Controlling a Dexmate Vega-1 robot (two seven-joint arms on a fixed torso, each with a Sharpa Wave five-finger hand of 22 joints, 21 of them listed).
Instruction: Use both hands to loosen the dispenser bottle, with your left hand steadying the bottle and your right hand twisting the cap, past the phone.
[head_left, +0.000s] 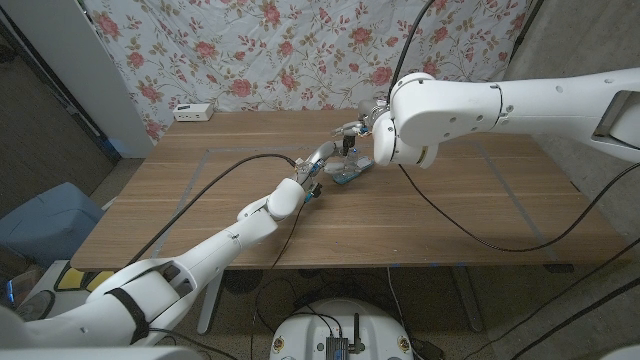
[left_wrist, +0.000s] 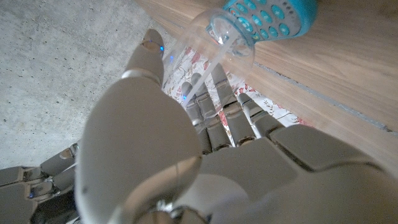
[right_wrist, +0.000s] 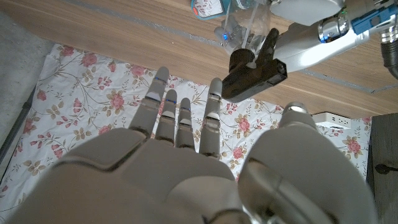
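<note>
A clear plastic dispenser bottle (head_left: 346, 152) stands at the table's middle, just behind a phone (head_left: 351, 174) in a teal case. My left hand (head_left: 314, 167) reaches in from the near left and grips the bottle (left_wrist: 219, 38) between its thumb and fingers (left_wrist: 217, 106). The right wrist view shows that hand's grey fingers (right_wrist: 252, 70) against the bottle (right_wrist: 241, 28), with the phone (right_wrist: 208, 7) beside it. My right hand (head_left: 362, 126) hovers just over the bottle's top, partly hidden by its own wrist. Its fingers (right_wrist: 180, 118) are spread and hold nothing.
A white power strip (head_left: 192, 112) lies at the table's far left edge. Black cables (head_left: 455, 215) trail across the wood on both sides. A floral cloth (head_left: 300, 50) hangs behind the table. A blue bin (head_left: 45, 215) stands on the floor to the left.
</note>
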